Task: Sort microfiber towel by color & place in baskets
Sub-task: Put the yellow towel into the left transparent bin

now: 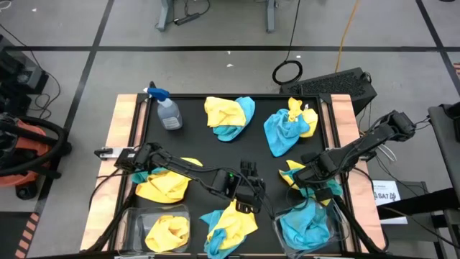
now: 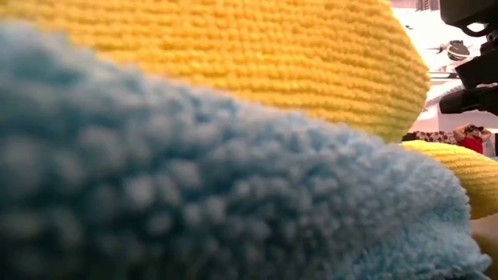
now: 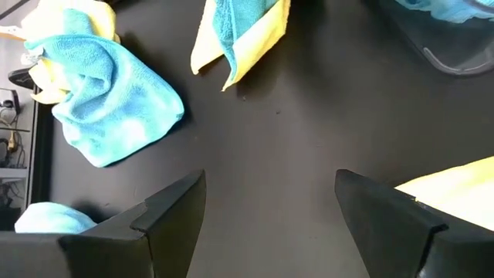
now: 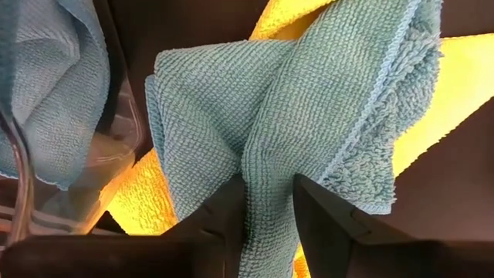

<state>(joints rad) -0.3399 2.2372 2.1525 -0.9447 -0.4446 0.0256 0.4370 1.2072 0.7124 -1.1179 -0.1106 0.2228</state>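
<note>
From above, you see the left gripper (image 1: 248,193) over the middle of the black mat (image 1: 194,119), just above a yellow-and-blue pile (image 1: 230,229) at the near edge, while the right gripper (image 1: 310,180) sits at the far rim of the right bin (image 1: 343,229), which already holds blue cloths; the left bin (image 1: 136,216) holds a yellow one. More mixed piles lie at the far centre (image 1: 230,116) and far right (image 1: 289,126), a yellow cloth (image 1: 164,185) lies under the left arm, and a spray bottle (image 1: 167,111) stands far left. The low view gives you little: blue and yellow pile close against the lens. In the left wrist view the jaws stand wide apart over bare mat, holding nothing. In the right wrist view the jaws are clamped on a fold of a blue towel (image 4: 309,108), with yellow cloth beneath it and the bin wall beside. The step in hand looks like carrying this blue towel to the right bin. Your next move calls for releasing it right where it is.
</note>
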